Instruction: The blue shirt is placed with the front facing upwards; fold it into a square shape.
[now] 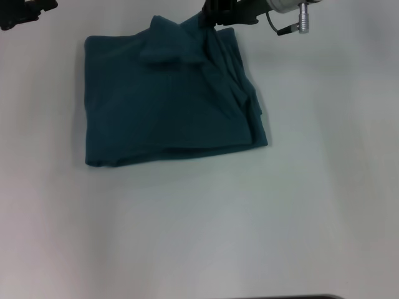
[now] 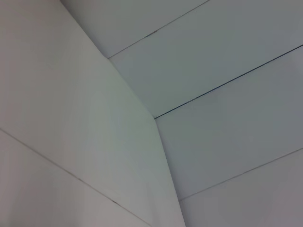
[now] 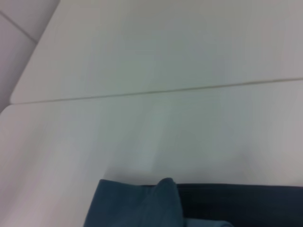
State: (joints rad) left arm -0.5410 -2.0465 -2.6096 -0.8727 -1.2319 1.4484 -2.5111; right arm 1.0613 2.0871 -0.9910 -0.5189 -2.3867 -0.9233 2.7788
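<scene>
on the white worktop [image 1: 299,205], upper-left area of head view, the blue shirt [image 1: 168,106] lies folded into a rough rectangle, plain side up, no lettering showing. near edge and left edge are fairly straight; right side is bunched with diagonal creases, and a loose flap sits raised near the far edge, casting a shadow.

right end effector [image 1: 218,18] is at the shirt's far edge, right of centre, dark fingers down at the fabric where it peaks up. can't tell whether its fingers are apart or together, they're cut off by the frame top. silver connector [image 1: 303,17] on the right wrist hangs just beside it.

right wrist view: shirt [image 3: 156,205] fills the lower part, a fold sticking up, pale worktop [image 3: 165,61] with a seam line beyond.

left end effector [image 1: 25,12] is at the far left corner, off the shirt, well apart from it; finger state can't tell. left wrist view shows only pale panels with seams.
</scene>
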